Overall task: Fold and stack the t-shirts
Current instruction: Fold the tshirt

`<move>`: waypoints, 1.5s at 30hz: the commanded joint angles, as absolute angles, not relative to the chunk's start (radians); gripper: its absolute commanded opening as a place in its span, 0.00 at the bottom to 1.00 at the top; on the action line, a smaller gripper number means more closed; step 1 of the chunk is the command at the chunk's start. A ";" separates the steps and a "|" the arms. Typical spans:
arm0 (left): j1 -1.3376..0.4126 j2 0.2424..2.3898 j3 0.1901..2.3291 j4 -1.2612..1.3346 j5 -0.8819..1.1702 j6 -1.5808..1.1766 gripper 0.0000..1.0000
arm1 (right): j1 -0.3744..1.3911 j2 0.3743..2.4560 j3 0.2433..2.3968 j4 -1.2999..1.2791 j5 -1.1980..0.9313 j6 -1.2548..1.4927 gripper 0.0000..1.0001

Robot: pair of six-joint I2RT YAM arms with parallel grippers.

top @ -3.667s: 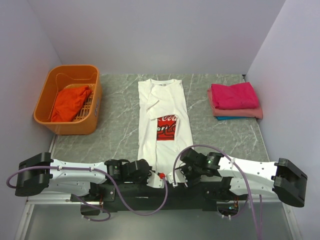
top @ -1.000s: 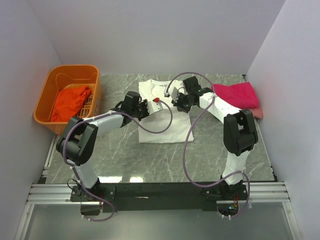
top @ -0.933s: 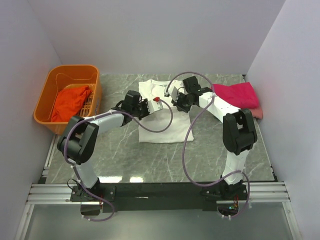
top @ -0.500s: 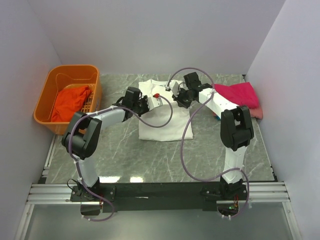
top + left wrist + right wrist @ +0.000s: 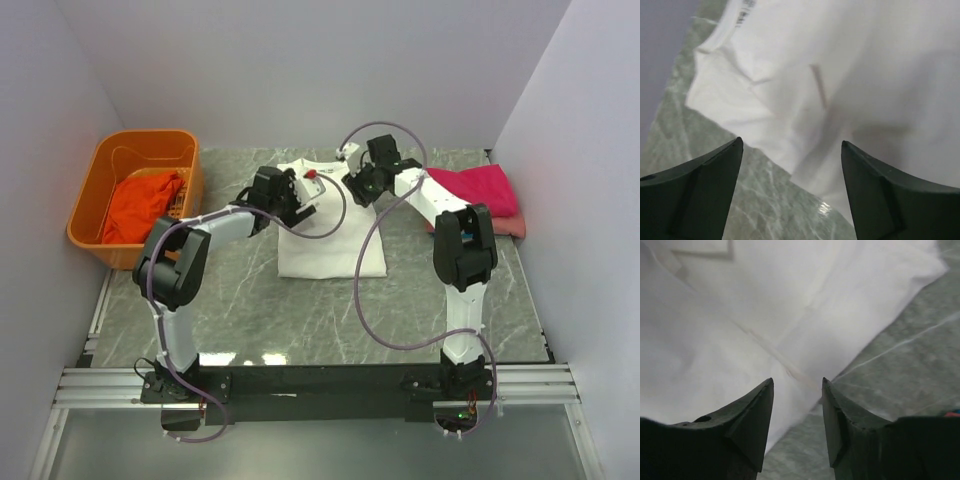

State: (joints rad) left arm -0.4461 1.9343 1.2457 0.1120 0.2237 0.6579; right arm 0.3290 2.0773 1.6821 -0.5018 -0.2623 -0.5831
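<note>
The white t-shirt (image 5: 330, 235) lies folded to a short rectangle on the grey marbled bench (image 5: 250, 310), in the middle towards the far wall, collar end away from the arm bases. Both arms stretch out to its far end. The left arm (image 5: 215, 225) comes in from the left and holds the left jaws over the shirt's far left corner. In the left wrist view the 2 dark fingers (image 5: 690, 200) are spread wide with nothing between them. Below them are the shirt's rumpled edge (image 5: 790, 165) and its collar (image 5: 722, 30) with a label.

The right arm (image 5: 430, 205) leans in from the right, with the right jaws above the far right corner. In the right wrist view its fingers (image 5: 745, 430) stand a narrow gap apart, holding no cloth, and the shirt's edge (image 5: 805, 375) and bare bench show beneath.

An orange basket (image 5: 100, 165) sits at the left of the bench, well apart from the white shirt, with an orange-red shirt (image 5: 138, 205) bunched inside it. At the right, a folded magenta shirt (image 5: 480, 188) rests on a folded pink one (image 5: 505, 228). The right arm crosses the near left corner of that stack. Purple cables (image 5: 365, 290) loop from both arms over the white shirt and the bench in front of it.
</note>
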 commanded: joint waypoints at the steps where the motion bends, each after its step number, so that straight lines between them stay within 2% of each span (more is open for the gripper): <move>1: -0.436 1.821 1.261 0.296 0.074 0.517 0.86 | 0.282 2.059 1.787 -0.433 -0.231 -0.391 0.53; 4: -0.434 1.679 1.186 0.307 0.058 0.558 0.89 | 0.252 2.008 1.772 -0.436 -0.262 -0.377 0.62; 5: -0.436 1.601 1.168 0.289 0.066 0.575 0.89 | 0.242 1.982 1.767 -0.449 -0.273 -0.390 0.62; 7: -0.434 1.514 1.108 0.218 0.182 0.638 0.88 | 0.215 1.947 1.738 -0.524 -0.394 -0.489 0.62; 8: -0.439 1.427 1.083 0.118 0.230 0.676 0.85 | 0.195 1.900 1.692 -0.563 -0.563 -0.556 0.62; 9: -0.452 1.384 1.022 0.056 0.279 0.784 0.84 | 0.190 1.869 1.659 -0.607 -0.640 -0.634 0.62; 11: -0.527 1.274 0.938 -0.090 0.333 0.900 0.84 | 0.190 1.766 1.514 -0.792 -0.773 -1.003 0.63; 13: -0.650 1.230 0.823 -0.149 0.276 0.994 0.83 | 0.193 1.644 1.371 -0.874 -0.854 -1.343 0.67; 14: -0.682 1.215 0.790 -0.159 0.208 0.982 0.82 | 0.195 1.600 1.223 -0.841 -0.851 -1.391 0.69; 17: -0.753 1.209 0.678 -0.124 0.183 0.925 0.79 | 0.245 1.470 0.996 -0.619 -0.717 -1.368 0.72; 20: -0.781 1.229 0.598 -0.026 0.153 0.919 0.77 | 0.285 1.401 0.867 -0.442 -0.632 -1.292 0.72; 25: -0.781 1.295 0.578 0.060 0.153 0.943 0.73 | 0.316 1.364 0.792 -0.302 -0.562 -1.201 0.72; 35: -0.739 1.494 0.640 0.150 0.092 0.946 0.63 | 0.357 1.385 0.759 -0.284 -0.499 -1.207 0.72; 39: -0.697 1.502 0.618 0.204 0.074 0.920 0.58 | 0.377 1.382 0.736 -0.290 -0.474 -1.267 0.72; 45: -0.692 1.517 0.627 0.198 0.075 0.911 0.57 | 0.426 1.422 0.701 -0.229 -0.373 -1.244 0.72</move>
State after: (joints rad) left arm -0.6914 1.5047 0.6083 0.1703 0.0765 0.9257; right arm 0.3962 1.4071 0.7116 -0.2947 -0.4389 -1.2438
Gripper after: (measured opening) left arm 0.579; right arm 0.722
